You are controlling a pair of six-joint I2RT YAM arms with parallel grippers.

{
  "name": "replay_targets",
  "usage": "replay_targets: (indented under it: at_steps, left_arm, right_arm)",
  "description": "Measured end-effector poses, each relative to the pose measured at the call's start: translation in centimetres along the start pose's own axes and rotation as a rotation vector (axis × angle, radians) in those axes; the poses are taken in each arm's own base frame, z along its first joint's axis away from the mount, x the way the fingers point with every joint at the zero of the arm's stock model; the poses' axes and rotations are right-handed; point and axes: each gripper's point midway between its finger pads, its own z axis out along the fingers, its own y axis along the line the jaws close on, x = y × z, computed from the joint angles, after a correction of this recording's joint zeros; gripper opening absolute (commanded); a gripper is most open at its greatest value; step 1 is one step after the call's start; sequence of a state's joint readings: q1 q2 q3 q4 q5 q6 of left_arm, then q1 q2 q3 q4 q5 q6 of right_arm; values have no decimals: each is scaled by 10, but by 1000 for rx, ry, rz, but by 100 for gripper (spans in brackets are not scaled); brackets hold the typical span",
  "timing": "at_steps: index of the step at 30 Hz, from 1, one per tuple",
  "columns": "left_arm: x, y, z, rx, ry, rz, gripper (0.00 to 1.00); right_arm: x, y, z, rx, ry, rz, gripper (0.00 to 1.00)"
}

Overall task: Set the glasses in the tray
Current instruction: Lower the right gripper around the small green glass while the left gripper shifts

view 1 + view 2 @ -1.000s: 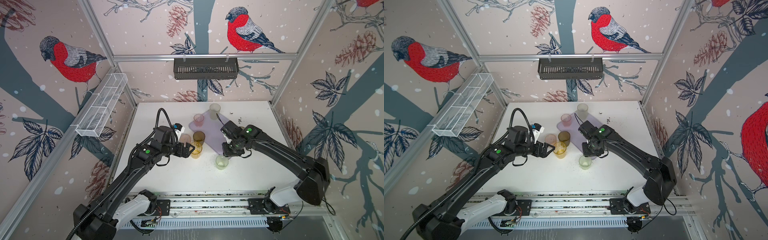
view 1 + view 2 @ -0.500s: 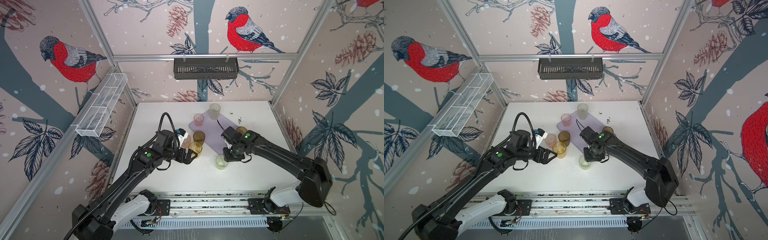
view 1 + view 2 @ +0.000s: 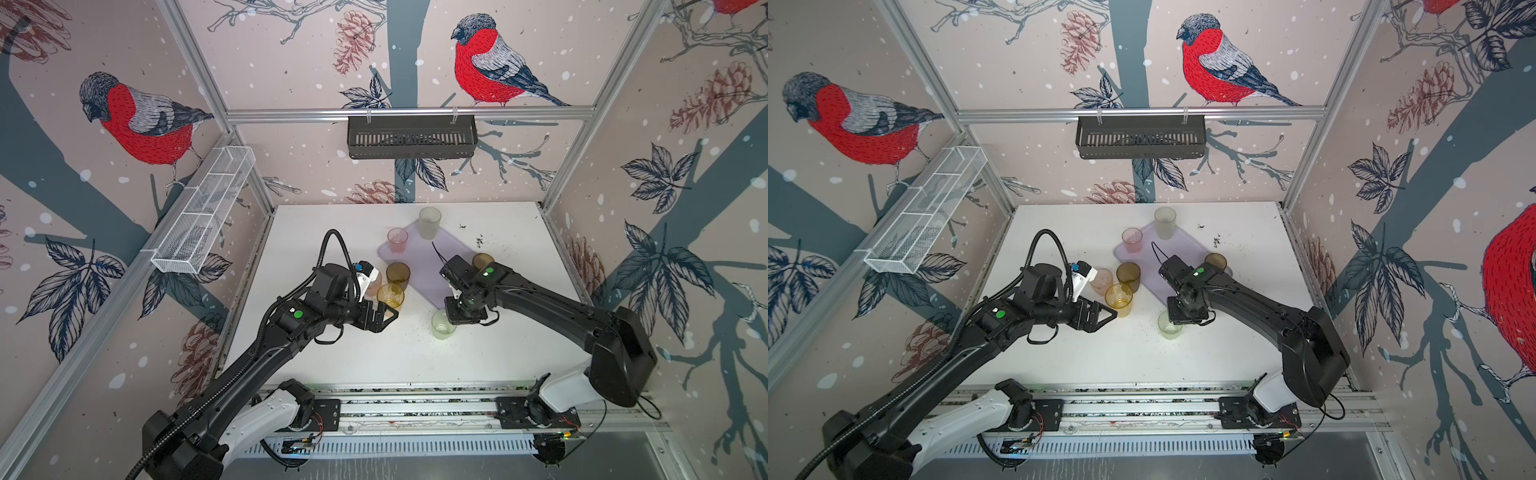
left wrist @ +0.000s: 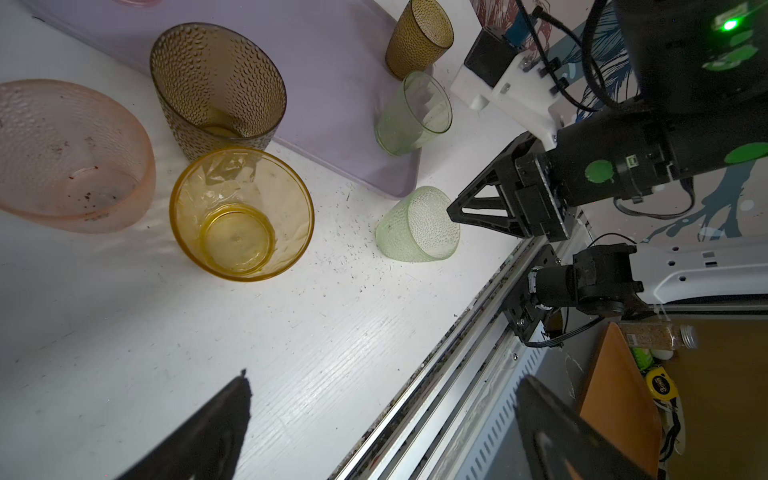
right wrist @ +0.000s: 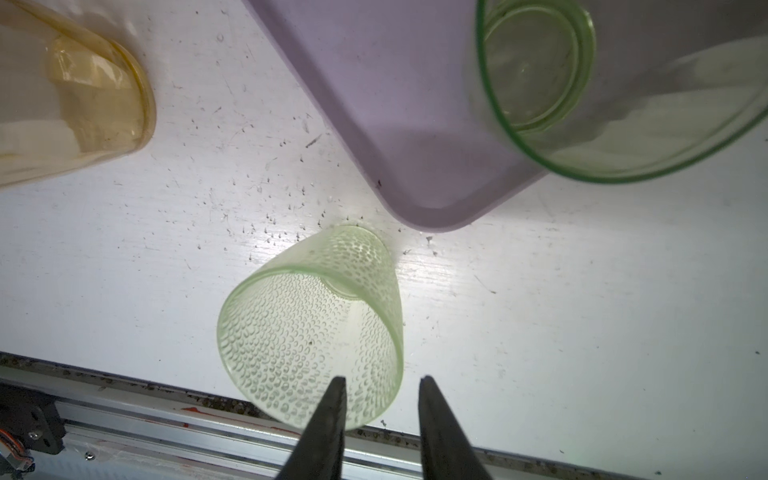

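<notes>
1. Robot laboratory test cell: an aluminium profile frame [image 3: 407, 111] encloses a white table [image 3: 415, 361].
2. Walls are printed bullfinch backdrop panels [image 3: 141, 120].
3. Left arm [image 3: 266, 357] and right arm [image 3: 552, 307] stand on a base rail [image 3: 415, 409].
4. A tape measure [image 4: 660, 384] lies beyond the table edge.

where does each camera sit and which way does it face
Top views: high at the front, looking down at the table, both arms whole.
Left wrist: faces across the amber glass toward the right gripper; left gripper tips show.
Right wrist: looks down past the right gripper onto the dimpled green glass.
Shared: both wrists see that glass and the tray.
</notes>
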State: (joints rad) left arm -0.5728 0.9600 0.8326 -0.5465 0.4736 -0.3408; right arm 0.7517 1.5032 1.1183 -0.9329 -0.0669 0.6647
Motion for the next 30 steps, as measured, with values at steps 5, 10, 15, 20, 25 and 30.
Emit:
replay_targets:
  at_steps: [5,10,15,20,25,30]
  left_arm:
    - [4,-4,5,23,20,5,99]
    - [9,-11,10,50,44,19,99]
    - [9,-14,12,64,46,29,99]
    - [8,-14,13,64,44,33,99]
    - [8,-14,13,64,43,34,99]
    - [7,-13,13,62,40,35,99]
  right_arm:
    - [-1,-1,6,14,5,-11,28]
    - [-3,-3,9,18,4,-10,25]
    - [-4,-3,12,24,7,-11,21]
    - [-5,-5,13,28,11,-23,19]
    - [-4,-7,16,32,17,-21,16]
    - [-3,-8,17,34,19,-21,13]
